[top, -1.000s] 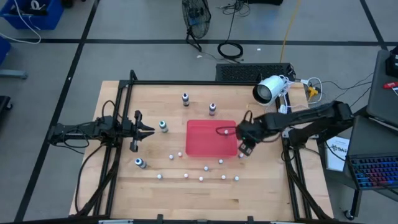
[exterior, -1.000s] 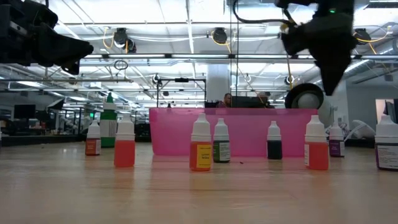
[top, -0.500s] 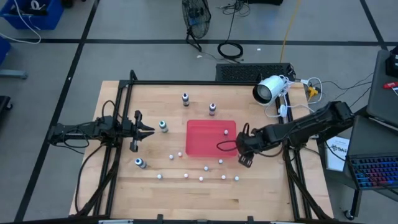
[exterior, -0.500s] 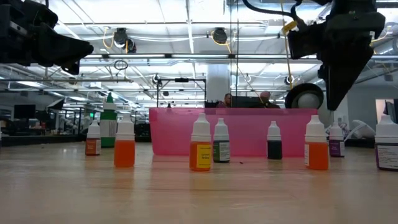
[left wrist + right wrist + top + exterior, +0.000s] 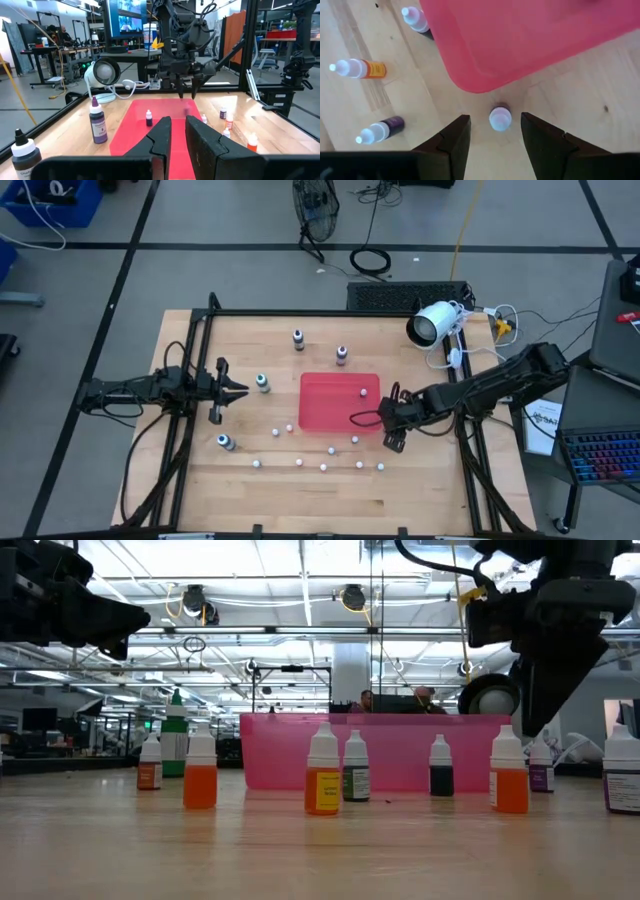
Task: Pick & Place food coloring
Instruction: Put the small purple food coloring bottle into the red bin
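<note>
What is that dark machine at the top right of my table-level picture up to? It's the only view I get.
Observer: That is the right arm. Its wrist camera shows its jaws open, one on either side of a small white-capped bottle and not touching it.
Visitor: Where does that bottle stand?
Observer: On the table, just off a rounded corner of the red tray.
Visitor: Is anything in the tray yet?
Observer: Seen from above, a single bottle stands inside it.
</note>
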Action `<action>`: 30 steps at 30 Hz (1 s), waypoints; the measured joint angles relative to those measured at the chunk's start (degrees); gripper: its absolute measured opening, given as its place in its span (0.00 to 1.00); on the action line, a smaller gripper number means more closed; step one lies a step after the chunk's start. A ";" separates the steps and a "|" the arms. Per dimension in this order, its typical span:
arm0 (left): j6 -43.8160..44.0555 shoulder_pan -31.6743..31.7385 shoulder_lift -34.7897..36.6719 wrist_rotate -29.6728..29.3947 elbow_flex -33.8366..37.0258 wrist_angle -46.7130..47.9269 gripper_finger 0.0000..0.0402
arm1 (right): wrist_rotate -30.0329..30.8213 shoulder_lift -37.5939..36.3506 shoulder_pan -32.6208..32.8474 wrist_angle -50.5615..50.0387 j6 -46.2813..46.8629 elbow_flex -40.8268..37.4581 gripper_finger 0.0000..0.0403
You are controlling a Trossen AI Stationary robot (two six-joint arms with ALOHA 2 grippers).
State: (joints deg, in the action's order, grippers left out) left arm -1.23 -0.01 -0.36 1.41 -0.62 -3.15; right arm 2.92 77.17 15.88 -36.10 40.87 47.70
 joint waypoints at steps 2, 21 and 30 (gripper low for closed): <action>0.00 0.01 0.00 0.00 0.00 -0.01 0.15 | -0.07 0.35 0.00 1.11 -0.01 -0.71 0.41; 0.00 0.00 0.00 0.00 0.00 -0.01 0.15 | -0.22 6.51 0.35 2.30 -2.57 -1.37 0.37; 0.00 0.00 0.00 0.00 0.00 -0.01 0.15 | -0.22 6.47 0.35 2.90 -2.57 -1.37 0.31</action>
State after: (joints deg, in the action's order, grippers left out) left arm -1.24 -0.01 -0.36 1.41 -0.62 -3.16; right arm 2.70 83.64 16.23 -33.20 38.30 46.33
